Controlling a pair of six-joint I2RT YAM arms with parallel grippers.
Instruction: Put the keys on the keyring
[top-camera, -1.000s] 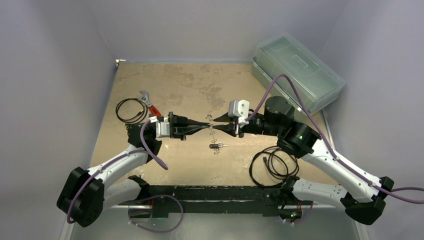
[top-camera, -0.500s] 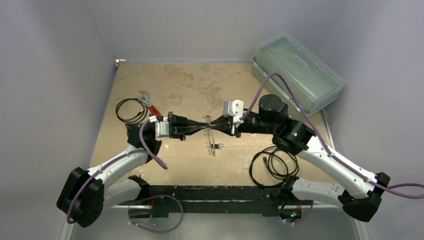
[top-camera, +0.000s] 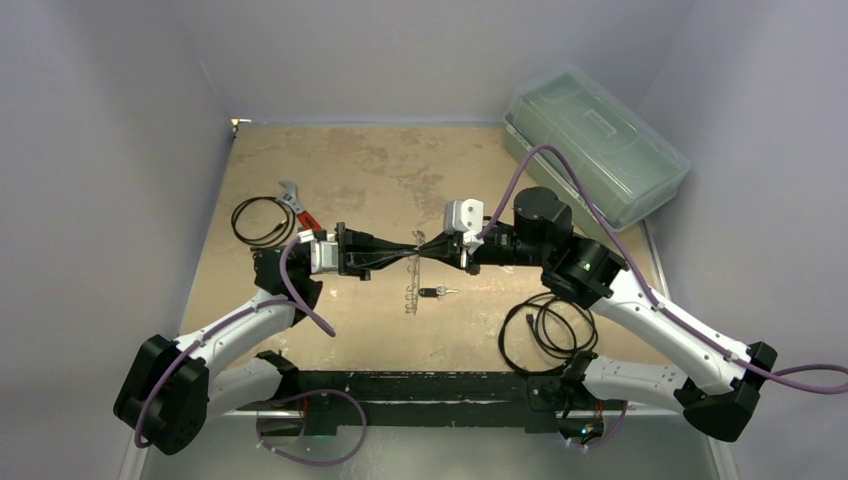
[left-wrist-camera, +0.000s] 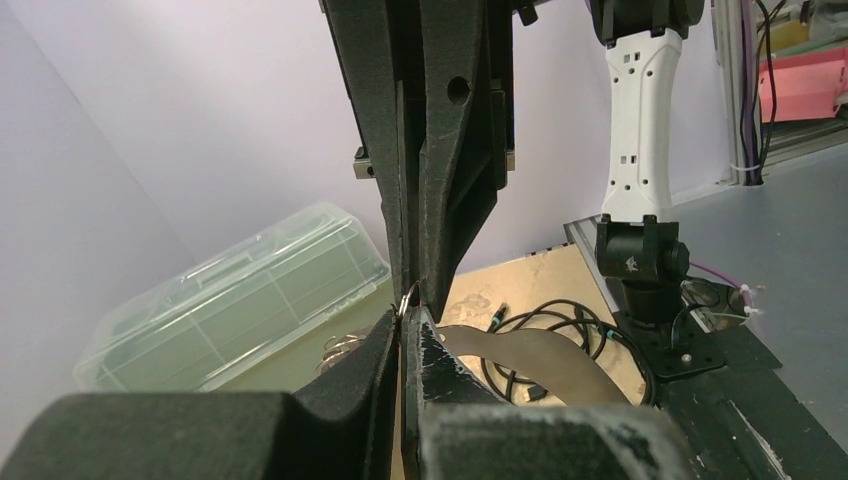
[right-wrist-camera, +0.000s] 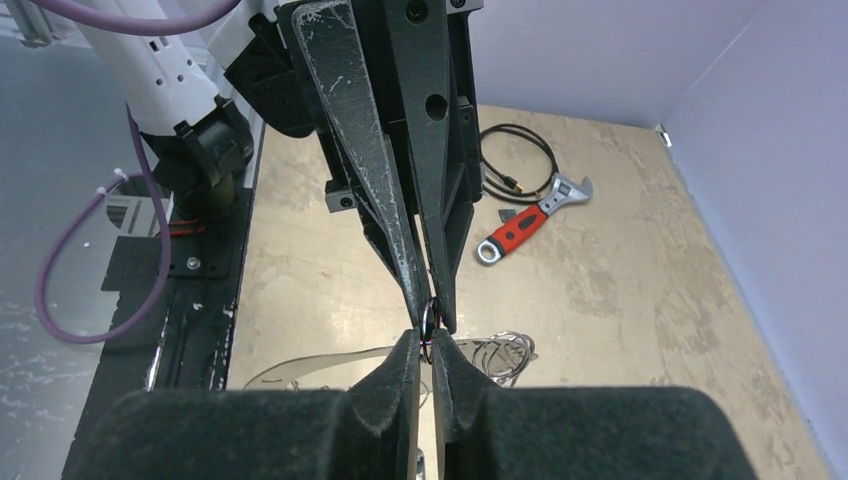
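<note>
- A coiled black cable (top-camera: 258, 220) is lying near the left edge of the tan counter (top-camera: 380, 165), with a red-handled adjustable wrench (top-camera: 299, 213) lying just to its right.
- The left hand (left-wrist-camera: 404, 325) is reaching in from the left above the middle of the counter. Its fingers are pressing together and pinching a small loop of silver wire at the top of the keyring (top-camera: 411, 296).
- The keyring is hanging from the spot where the two hands are meeting tip to tip. Its thin wire is running down toward the near side, and its small metal bits are bunching at the far end, well above the counter.
- The key (top-camera: 431, 292), black-headed with its short silver blade pointing right, is lying just to the right of the keyring's lower end. I cannot tell whether it is strung on the wire.
- The right hand (right-wrist-camera: 427, 345) is reaching in from the right, nose to nose with the left one. Its fingers are drawing almost together, pinching the same bit of wire in the thin slit between them.
- A second black cable (top-camera: 548, 328) is lying coiled under the right arm.
- A clear plastic lidded box (top-camera: 595, 140) is sitting at the far right corner.
</note>
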